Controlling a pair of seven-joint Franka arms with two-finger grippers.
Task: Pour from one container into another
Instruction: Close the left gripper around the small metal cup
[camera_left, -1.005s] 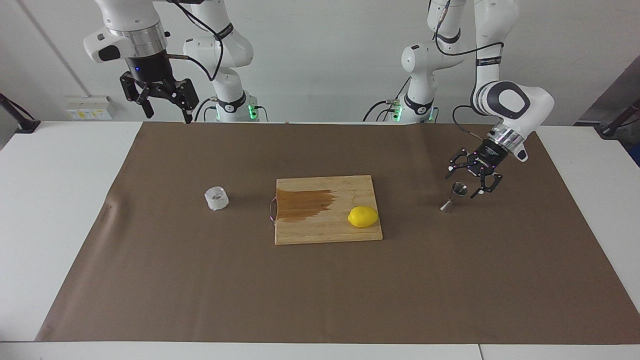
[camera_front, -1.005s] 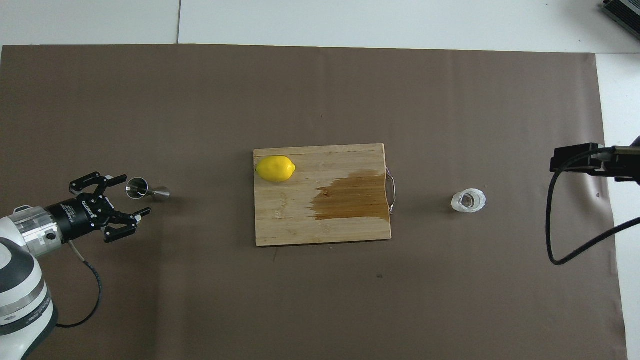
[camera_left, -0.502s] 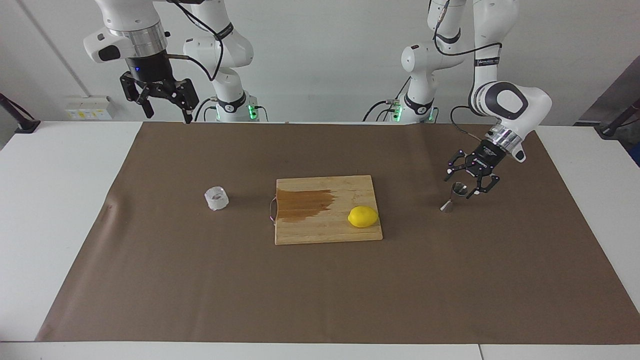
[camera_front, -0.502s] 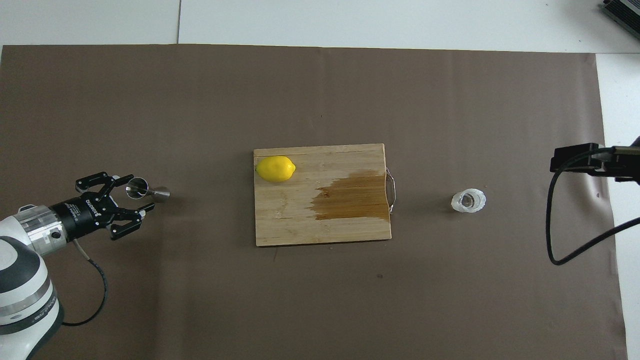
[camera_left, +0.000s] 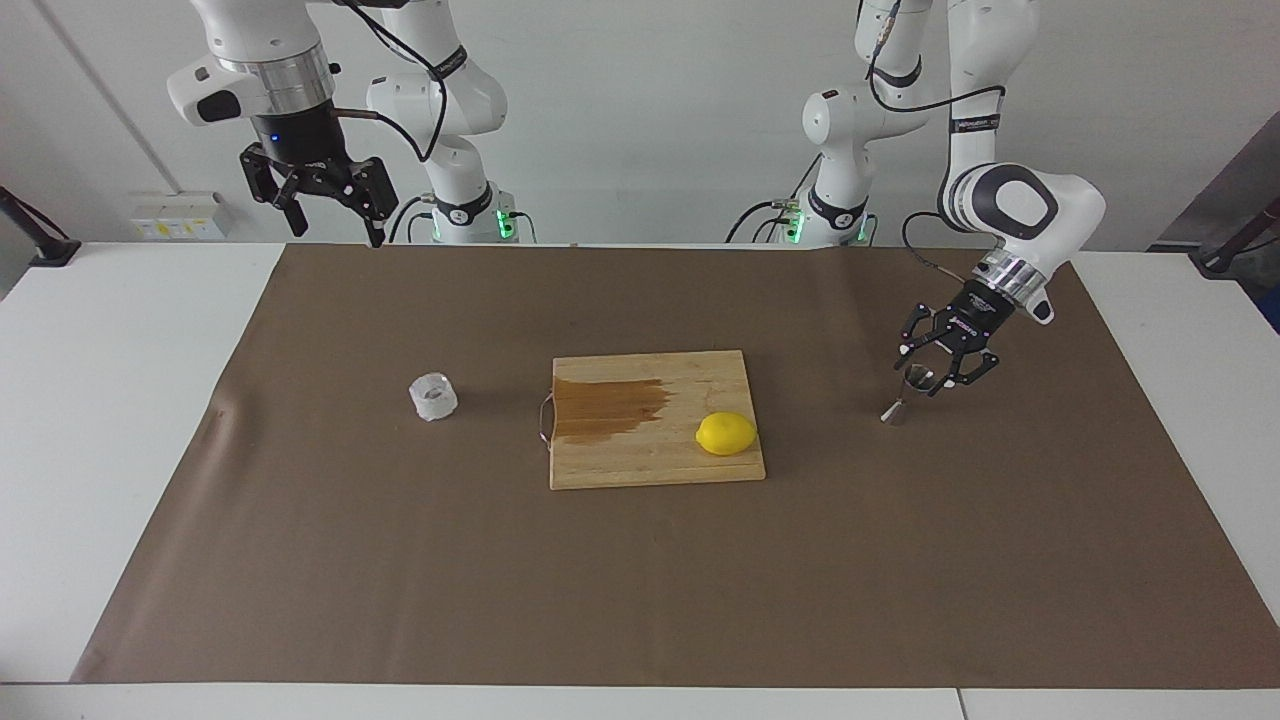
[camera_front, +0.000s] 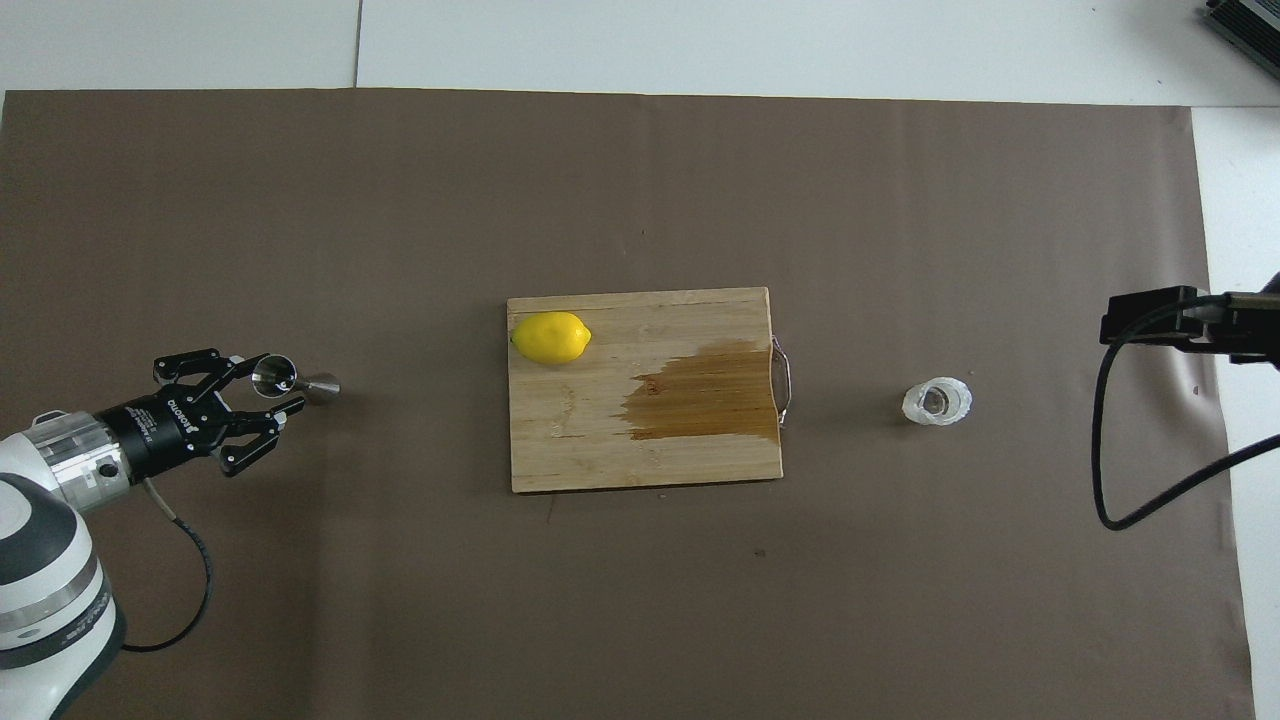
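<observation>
Straddling jigger (camera_left: 908, 392) top: left pincer (camera_left: 930, 371), spread; right pincer (camera_left: 331, 217) spread, visible both views.

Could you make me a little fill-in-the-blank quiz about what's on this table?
1. The yellow lemon lies on the wooden ____.
2. The left gripper is at the small shiny steel ____, fingers open.
3. The right gripper waits high over the table's edge, so the squat clear glass cup stands ____.

Missing words: cutting board; jigger; untouched

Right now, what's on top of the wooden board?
A yellow lemon lies on the wooden board, at the corner toward the left arm. A brown wet-looking stain covers its other end. Nothing else.
</observation>
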